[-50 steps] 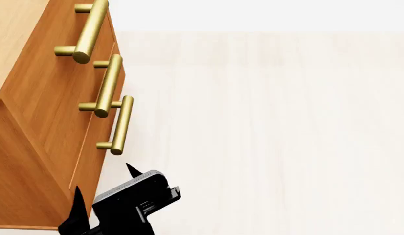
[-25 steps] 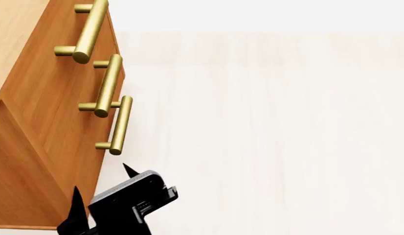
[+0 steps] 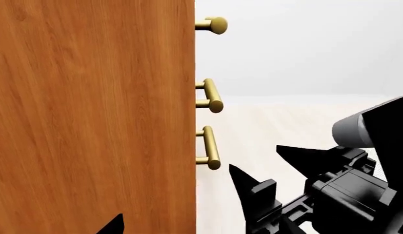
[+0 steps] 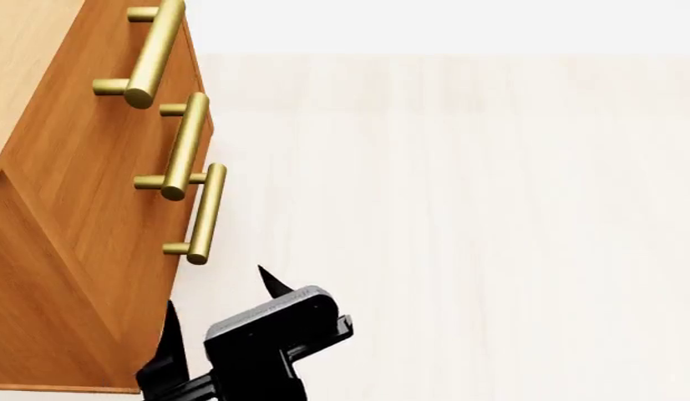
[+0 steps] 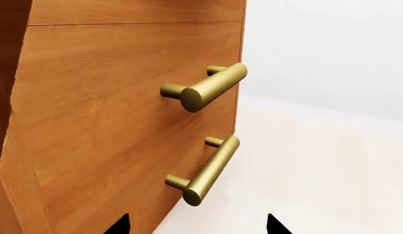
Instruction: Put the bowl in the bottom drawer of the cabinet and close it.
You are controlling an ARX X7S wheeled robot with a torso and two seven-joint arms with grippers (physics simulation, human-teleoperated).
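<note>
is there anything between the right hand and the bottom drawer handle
Nothing visible. In the head view the right hand sits just below the bottom drawer's handle, with only bare floor in the gap. The drawer is shut.

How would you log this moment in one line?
bottom drawer: shut | right gripper: open, near its handle, not touching | bowl: not in view
</note>
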